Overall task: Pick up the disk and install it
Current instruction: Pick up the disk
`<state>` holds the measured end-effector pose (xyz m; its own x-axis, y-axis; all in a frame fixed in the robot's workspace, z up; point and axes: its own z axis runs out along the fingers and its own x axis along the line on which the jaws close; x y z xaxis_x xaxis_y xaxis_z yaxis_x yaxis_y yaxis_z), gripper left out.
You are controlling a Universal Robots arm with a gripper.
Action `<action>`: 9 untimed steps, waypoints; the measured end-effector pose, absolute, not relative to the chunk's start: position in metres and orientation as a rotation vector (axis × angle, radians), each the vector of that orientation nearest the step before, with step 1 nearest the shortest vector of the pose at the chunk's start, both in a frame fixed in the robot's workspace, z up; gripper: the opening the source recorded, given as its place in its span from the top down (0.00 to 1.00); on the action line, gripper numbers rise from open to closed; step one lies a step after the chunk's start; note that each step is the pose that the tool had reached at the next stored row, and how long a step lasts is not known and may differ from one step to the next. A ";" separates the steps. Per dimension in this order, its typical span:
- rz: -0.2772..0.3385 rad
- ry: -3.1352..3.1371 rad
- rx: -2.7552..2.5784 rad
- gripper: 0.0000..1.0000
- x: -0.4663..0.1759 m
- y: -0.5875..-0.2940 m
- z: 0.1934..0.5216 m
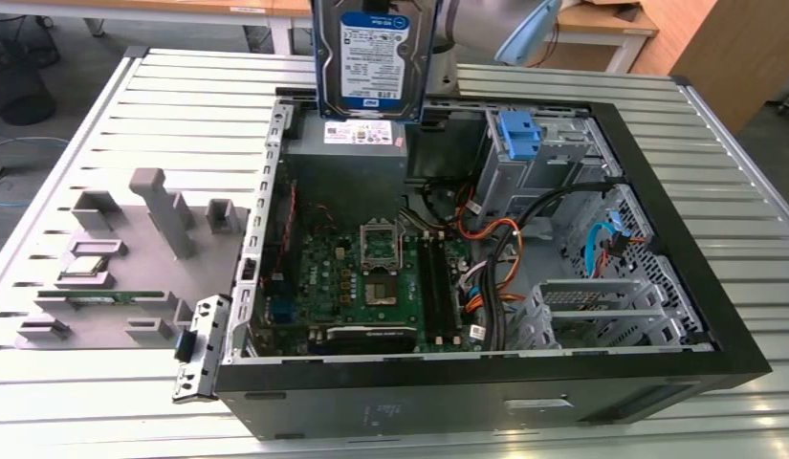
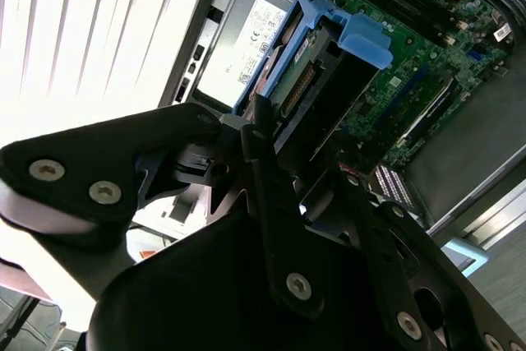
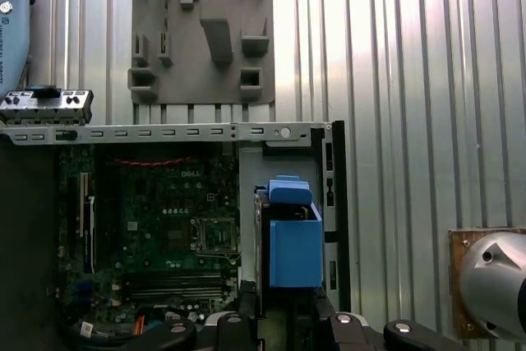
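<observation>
The disk (image 1: 372, 59), silver with a white-and-blue label and blue carrier edges, hangs upright above the back of the open computer case (image 1: 700, 316), over the power supply (image 1: 356, 134). In the second wrist view my gripper (image 2: 261, 133) is shut on one end of the disk (image 2: 316, 96), whose blue carrier frame (image 2: 345, 34) points down toward the motherboard. The first wrist view looks straight down on the disk's blue carrier (image 3: 294, 240), with the gripper (image 3: 279, 322) around it, beside the case wall.
Inside the case lie the motherboard (image 1: 368, 277), coloured cables (image 1: 496, 249), a metal drive cage (image 1: 599, 306) and a taller blue bracket (image 1: 522, 134). A grey parts fixture (image 1: 114, 258) sits on the slatted table (image 1: 139, 411) at the exterior view's left.
</observation>
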<state>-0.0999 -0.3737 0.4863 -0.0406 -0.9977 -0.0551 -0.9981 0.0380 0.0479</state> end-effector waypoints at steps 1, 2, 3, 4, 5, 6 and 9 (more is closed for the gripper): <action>0.114 2.258 -2.171 0.65 -0.100 -0.374 0.486; 0.114 2.259 -2.171 0.65 -0.099 -0.374 0.486; 0.114 2.259 -2.171 0.65 -0.099 -0.374 0.486; 0.114 2.259 -2.171 0.65 -0.099 -0.374 0.486; 0.114 2.259 -2.171 0.65 -0.099 -0.374 0.486; 0.114 2.259 -2.171 0.65 -0.099 -0.374 0.486; 0.114 2.259 -2.171 0.65 -0.099 -0.374 0.486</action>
